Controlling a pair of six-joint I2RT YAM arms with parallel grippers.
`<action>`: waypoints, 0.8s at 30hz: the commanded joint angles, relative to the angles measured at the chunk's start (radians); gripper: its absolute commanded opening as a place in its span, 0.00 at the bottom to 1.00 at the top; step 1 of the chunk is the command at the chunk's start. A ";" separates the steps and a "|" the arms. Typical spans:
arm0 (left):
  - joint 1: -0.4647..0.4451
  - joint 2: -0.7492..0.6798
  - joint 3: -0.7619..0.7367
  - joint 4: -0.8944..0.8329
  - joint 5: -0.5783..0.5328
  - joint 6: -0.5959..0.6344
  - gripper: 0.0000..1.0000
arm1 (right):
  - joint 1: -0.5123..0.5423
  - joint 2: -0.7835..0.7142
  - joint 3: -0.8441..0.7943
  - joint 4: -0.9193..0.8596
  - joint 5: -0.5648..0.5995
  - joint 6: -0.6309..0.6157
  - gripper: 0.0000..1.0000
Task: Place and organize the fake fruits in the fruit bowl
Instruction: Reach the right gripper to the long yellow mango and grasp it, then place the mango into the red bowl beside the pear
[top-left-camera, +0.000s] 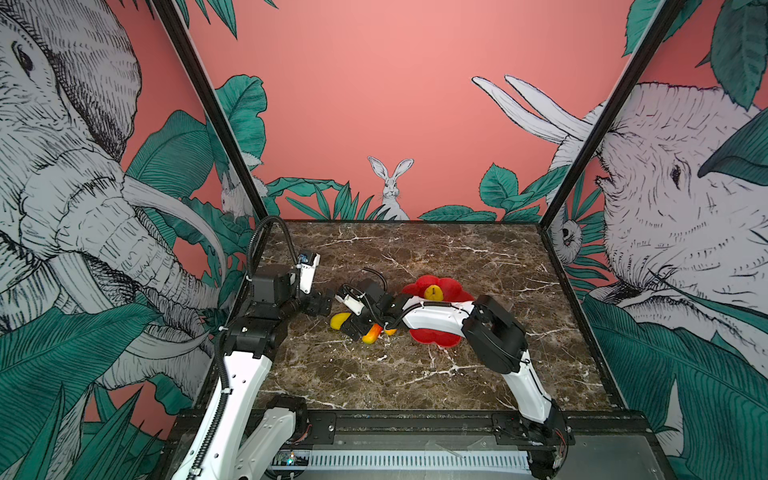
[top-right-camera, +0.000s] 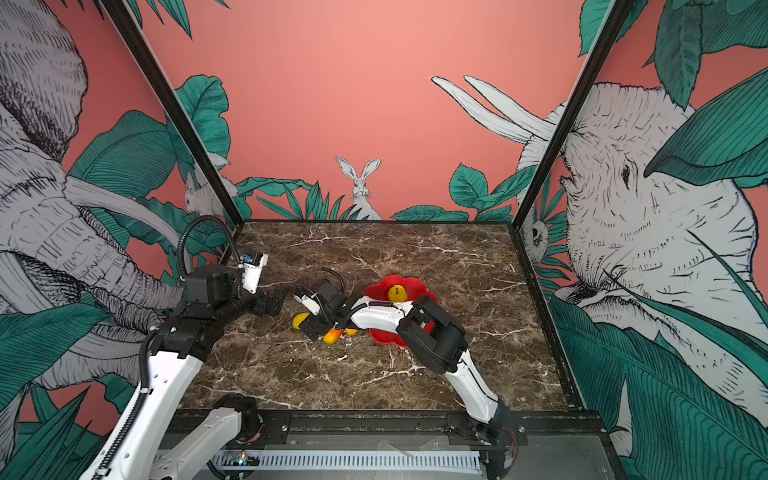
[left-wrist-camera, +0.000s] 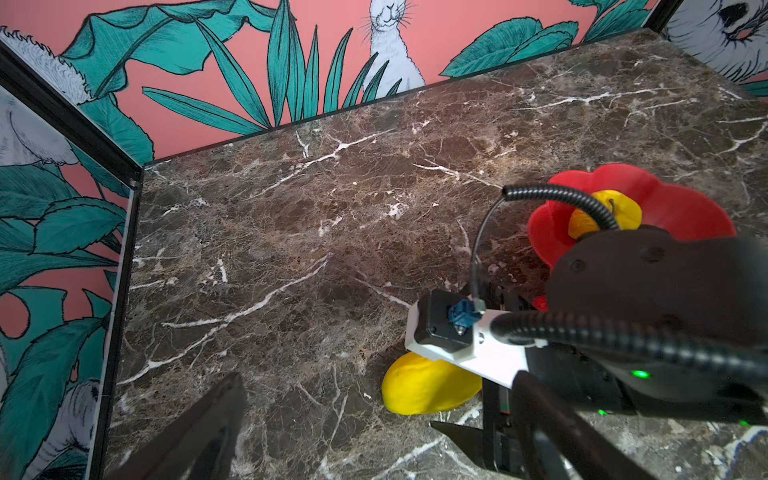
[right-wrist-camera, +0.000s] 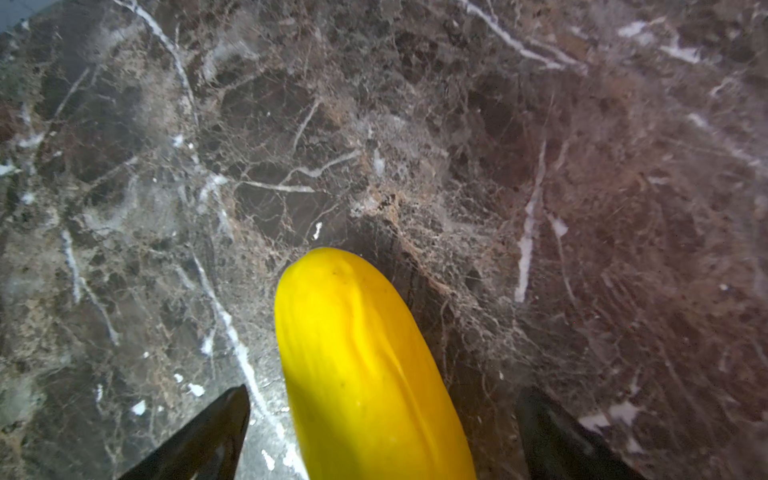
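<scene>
The red flower-shaped fruit bowl (top-left-camera: 419, 286) (top-right-camera: 385, 284) (left-wrist-camera: 673, 208) sits right of centre and holds a round yellow fruit (top-left-camera: 433, 292) (top-right-camera: 397, 293) (left-wrist-camera: 619, 208) with a dark stem. Left of the bowl, a yellow oblong fruit (top-left-camera: 338, 320) (top-right-camera: 299, 321) (left-wrist-camera: 428, 388) (right-wrist-camera: 365, 365) lies on the marble. My right gripper (top-left-camera: 348, 326) (right-wrist-camera: 384, 390) reaches across and stands open astride it, with a gap on each side. A red-orange-yellow fruit (top-left-camera: 372, 333) (top-right-camera: 332, 336) lies beside it, partly under the arm. My left gripper (top-left-camera: 322, 305) (left-wrist-camera: 374, 382) hovers open and empty just to the left.
The right arm (top-left-camera: 440, 318) crosses over the bowl's near half. A second small orange-yellow piece (top-left-camera: 390, 331) peeks out beneath it. Black frame posts and patterned walls border the marble table (top-left-camera: 415, 382) on three sides.
</scene>
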 joint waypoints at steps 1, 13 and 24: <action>0.000 -0.016 -0.012 -0.009 0.003 0.009 1.00 | 0.000 0.035 0.036 0.042 -0.007 0.034 0.93; 0.000 -0.016 -0.011 -0.009 0.001 0.011 1.00 | 0.000 -0.079 0.016 0.007 -0.019 -0.010 0.45; 0.001 -0.010 -0.009 -0.008 0.006 0.010 1.00 | -0.095 -0.417 -0.228 0.063 0.059 0.017 0.36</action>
